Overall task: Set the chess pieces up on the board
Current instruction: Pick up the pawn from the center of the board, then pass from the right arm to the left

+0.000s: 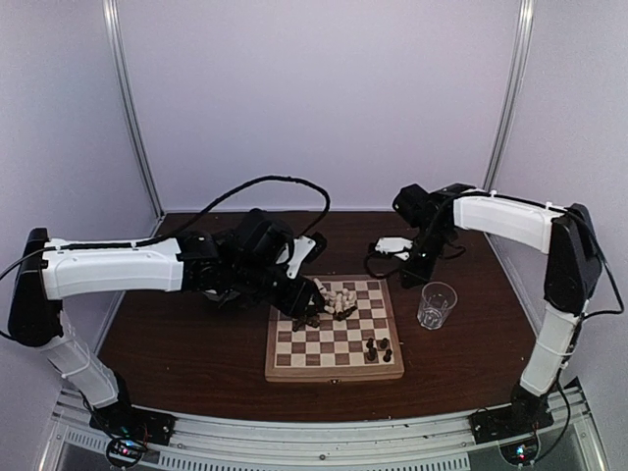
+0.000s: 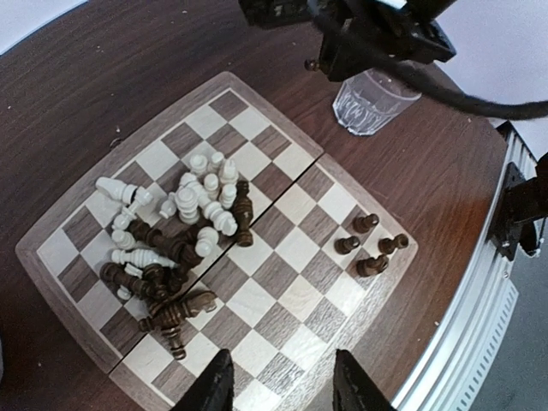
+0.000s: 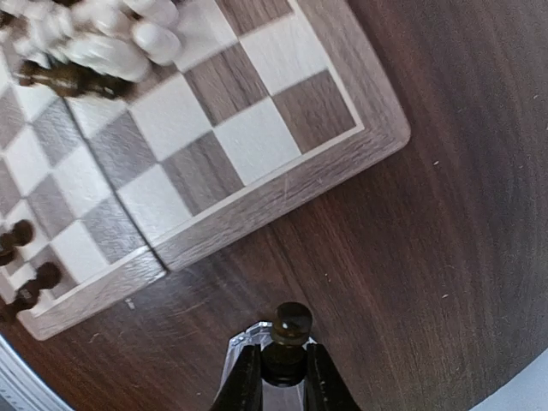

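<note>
Jaws of right gripper (image 3: 281, 360) pinching a dark, round-headed pawn (image 3: 291, 324) beyond a corner of the board (image 3: 282, 192), those of left gripper (image 2: 285, 378) parted, empty, above tumbled cream and dark chess pieces (image 2: 188, 205).

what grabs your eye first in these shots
A jumbled heap of cream and dark chess pieces lies toppled on the far half of the board. Four dark pawns stand upright near its near-right corner. Beside the board, over the table, the right claw pinches another dark pawn.
</note>
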`<action>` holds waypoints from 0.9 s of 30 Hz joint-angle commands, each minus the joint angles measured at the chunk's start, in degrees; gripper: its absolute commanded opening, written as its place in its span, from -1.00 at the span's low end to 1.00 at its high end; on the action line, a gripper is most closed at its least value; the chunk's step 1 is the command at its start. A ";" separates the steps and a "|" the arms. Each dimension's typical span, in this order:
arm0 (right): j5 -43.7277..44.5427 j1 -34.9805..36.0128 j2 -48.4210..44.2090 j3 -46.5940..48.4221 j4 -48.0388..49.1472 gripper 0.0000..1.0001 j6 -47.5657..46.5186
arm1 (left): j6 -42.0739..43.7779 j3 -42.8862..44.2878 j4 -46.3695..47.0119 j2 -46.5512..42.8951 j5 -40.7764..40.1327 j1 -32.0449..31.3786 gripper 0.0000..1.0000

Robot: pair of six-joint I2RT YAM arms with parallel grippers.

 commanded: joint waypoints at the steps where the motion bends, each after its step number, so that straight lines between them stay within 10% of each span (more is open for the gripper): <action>1: -10.17 -0.12 -8.00 0.99 -3.90 -0.86 0.42 | -3.69 2.40 8.91 2.01 6.29 0.53 -0.20; 27: -26.91 9.50 -20.01 -2.83 -6.16 -0.83 -5.76 | -26.82 4.46 40.67 14.67 27.31 0.76 -0.34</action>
